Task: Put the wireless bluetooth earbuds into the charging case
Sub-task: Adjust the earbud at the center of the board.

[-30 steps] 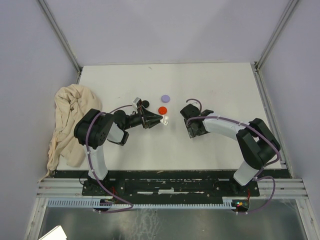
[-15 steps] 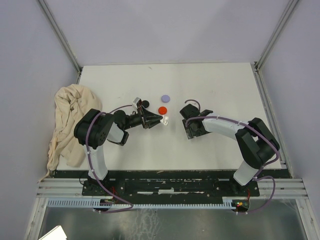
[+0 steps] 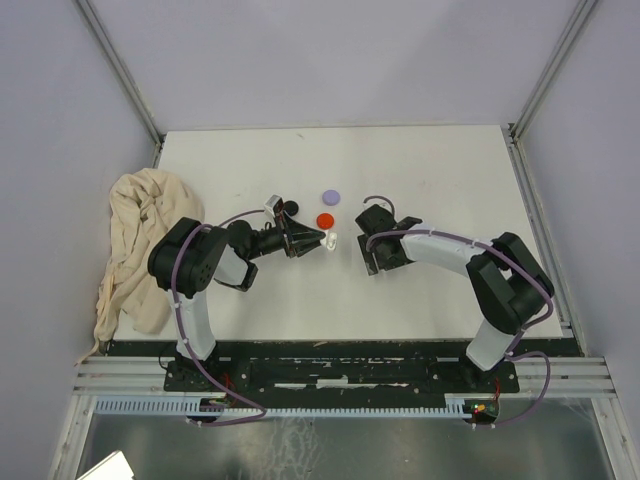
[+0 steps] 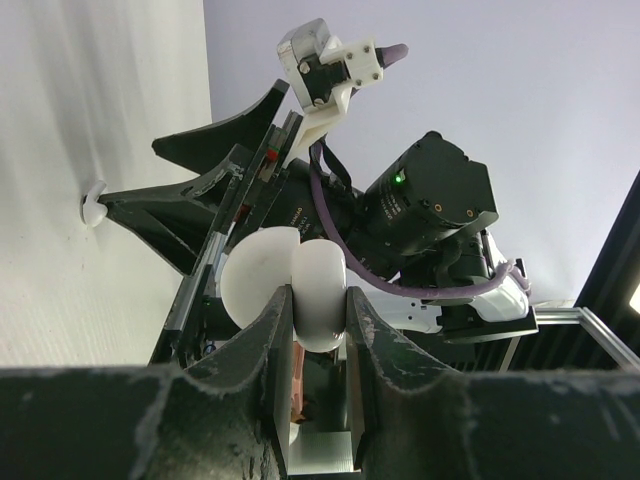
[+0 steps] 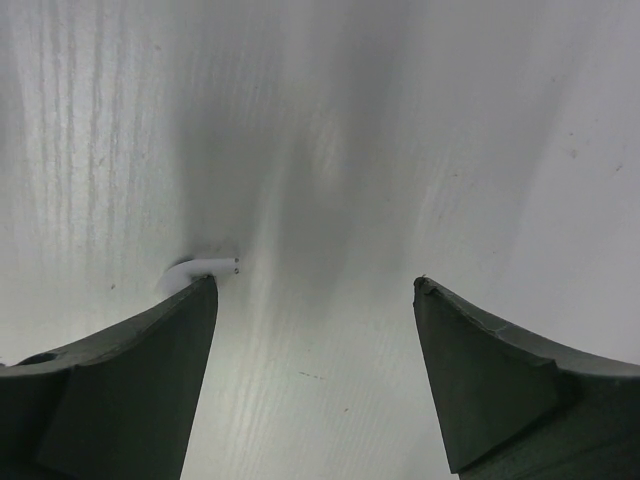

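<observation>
**Spotter:** The flat white tabletop (image 3: pixel 420 170) sits between pale grey walls (image 3: pixel 330 60), with a crumpled beige cloth (image 3: pixel 140 235) heaped at its left edge. Your left gripper (image 4: pixel 318 300) is raised toward the middle. Its fingers (image 4: pixel 385 340) are pinched narrow onto the white rounded plastic charging case (image 4: pixel 262 280).

**Second:** And where is the earbud?

**Spotter:** You have one small white stemmed plastic earbud (image 5: pixel 192 270) lying on the table at the tip of one finger of your right gripper (image 5: pixel 315 285). Part of it is hidden behind that finger, so you cannot tell whether they touch. Those fingers are spread wide with nothing between them, tips close to the surface.

**Second:** How do the arms sit?

**Spotter:** Your two grippers face each other, near but apart. A red round plastic disc (image 3: pixel 325 220) lies just behind the case, and a lilac round disc (image 3: pixel 331 197) lies farther back.
</observation>
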`<state>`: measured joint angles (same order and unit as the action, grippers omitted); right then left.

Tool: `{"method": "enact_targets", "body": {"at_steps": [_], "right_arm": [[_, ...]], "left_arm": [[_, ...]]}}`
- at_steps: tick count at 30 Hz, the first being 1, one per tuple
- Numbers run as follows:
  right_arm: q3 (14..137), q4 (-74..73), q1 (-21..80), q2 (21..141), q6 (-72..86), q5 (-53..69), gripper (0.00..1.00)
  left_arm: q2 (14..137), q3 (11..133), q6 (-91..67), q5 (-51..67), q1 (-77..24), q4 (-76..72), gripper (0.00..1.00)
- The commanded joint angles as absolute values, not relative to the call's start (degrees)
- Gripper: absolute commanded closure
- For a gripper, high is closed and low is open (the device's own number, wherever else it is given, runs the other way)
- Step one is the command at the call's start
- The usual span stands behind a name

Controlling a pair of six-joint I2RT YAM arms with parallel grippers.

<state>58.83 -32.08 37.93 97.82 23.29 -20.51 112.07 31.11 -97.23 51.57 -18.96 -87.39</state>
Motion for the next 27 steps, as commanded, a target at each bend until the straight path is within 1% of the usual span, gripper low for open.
{"method": "enact_targets", "body": {"at_steps": [1,7,11,19,27], "right_arm": [[61.2,-30.0,38.5,98.4,23.4,-20.0,0.13],[61.5,-29.0,38.6,98.4,23.6,-20.0,0.13],[61.1,-29.7,38.6,95.0,23.7,-22.0,0.13],[67.4,-40.8,38.6,87.8,20.2,-20.9,0.13],[65.5,-45.7,38.6,84.5,16.7,-16.8,0.14]], "left_arm": [[111.9,31.0,-95.1,52.8,-18.5,-99.1,0.97],[112.0,31.2,-95.2,52.9,-18.5,-99.1,0.97],[111.6,31.2,-96.3,53.0,-18.1,-99.1,0.97],[108.7,32.8,-103.5,49.7,-17.0,-99.0,0.97],[107.4,30.8,-106.6,47.9,-17.2,-98.9,0.97]]}}
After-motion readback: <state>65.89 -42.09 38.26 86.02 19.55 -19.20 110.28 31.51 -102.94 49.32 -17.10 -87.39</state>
